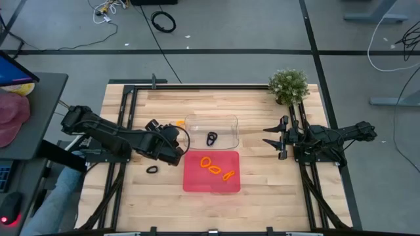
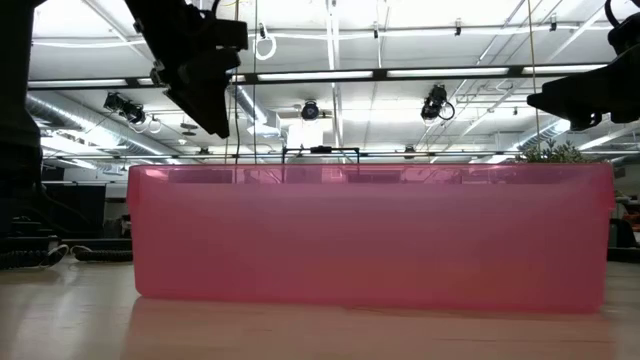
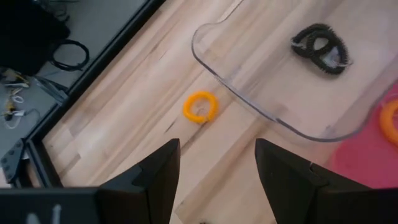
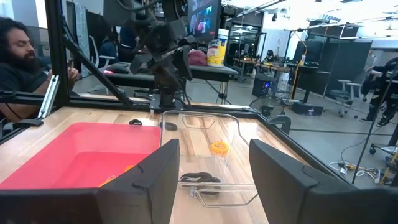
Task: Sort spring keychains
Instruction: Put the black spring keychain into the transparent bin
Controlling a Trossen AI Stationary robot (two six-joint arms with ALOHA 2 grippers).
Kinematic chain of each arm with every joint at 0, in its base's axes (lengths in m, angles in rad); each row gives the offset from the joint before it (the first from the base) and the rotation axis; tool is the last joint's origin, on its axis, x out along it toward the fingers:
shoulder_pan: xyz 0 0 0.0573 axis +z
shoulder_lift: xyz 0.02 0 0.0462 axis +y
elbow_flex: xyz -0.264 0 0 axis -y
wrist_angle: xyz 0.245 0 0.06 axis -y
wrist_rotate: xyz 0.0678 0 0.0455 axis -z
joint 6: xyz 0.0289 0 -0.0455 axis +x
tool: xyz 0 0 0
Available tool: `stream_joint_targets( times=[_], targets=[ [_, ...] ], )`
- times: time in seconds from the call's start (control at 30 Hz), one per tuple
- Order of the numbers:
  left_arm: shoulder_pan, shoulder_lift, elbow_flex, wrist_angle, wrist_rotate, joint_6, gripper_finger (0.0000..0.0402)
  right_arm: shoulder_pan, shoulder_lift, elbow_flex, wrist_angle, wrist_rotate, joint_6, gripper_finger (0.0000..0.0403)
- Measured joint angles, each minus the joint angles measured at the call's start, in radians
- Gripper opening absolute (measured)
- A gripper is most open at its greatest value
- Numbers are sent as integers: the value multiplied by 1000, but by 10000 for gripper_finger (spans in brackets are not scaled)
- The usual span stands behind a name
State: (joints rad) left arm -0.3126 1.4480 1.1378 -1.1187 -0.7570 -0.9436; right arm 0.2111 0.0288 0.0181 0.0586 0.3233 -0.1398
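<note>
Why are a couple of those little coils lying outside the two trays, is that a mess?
Two look like strays. One orange spring keychain lies on the bare wood beside the clear tray, and one black spring keychain lies left of the red tray. The others sit sorted: orange in red, black in clear.

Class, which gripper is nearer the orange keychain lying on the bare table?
Left. The left gripper hovers right beside the orange keychain; the right gripper waits across the clear tray.

Even, bright overhead lighting from ceiling strips (image 2: 330, 75). Table (image 1: 262, 196) shadows faint. Fingers (image 3: 155, 180) close to the wrist lenses are blurred.
</note>
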Motion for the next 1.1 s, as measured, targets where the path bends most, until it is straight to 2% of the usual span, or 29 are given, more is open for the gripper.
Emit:
stream_joint_targets(
  times=[0.4, 0.53, 0.63, 0.83, 1.1],
  targets=[
    [71, 46, -1, -5, 27, 50, 211, 0, 0, 0, 0, 0, 0, 198],
    [71, 46, -1, -8, 143, 50, 211, 0, 0, 0, 0, 0, 0, 198],
    [63, 46, -1, -31, 188, 49, 211, 0, 0, 0, 0, 0, 0, 198],
    [24, 46, -1, -123, 292, -38, 211, 0, 0, 0, 0, 0, 0, 198],
    [-12, 46, -1, -130, 293, -162, 211, 0, 0, 0, 0, 0, 0, 198]
  ],
)
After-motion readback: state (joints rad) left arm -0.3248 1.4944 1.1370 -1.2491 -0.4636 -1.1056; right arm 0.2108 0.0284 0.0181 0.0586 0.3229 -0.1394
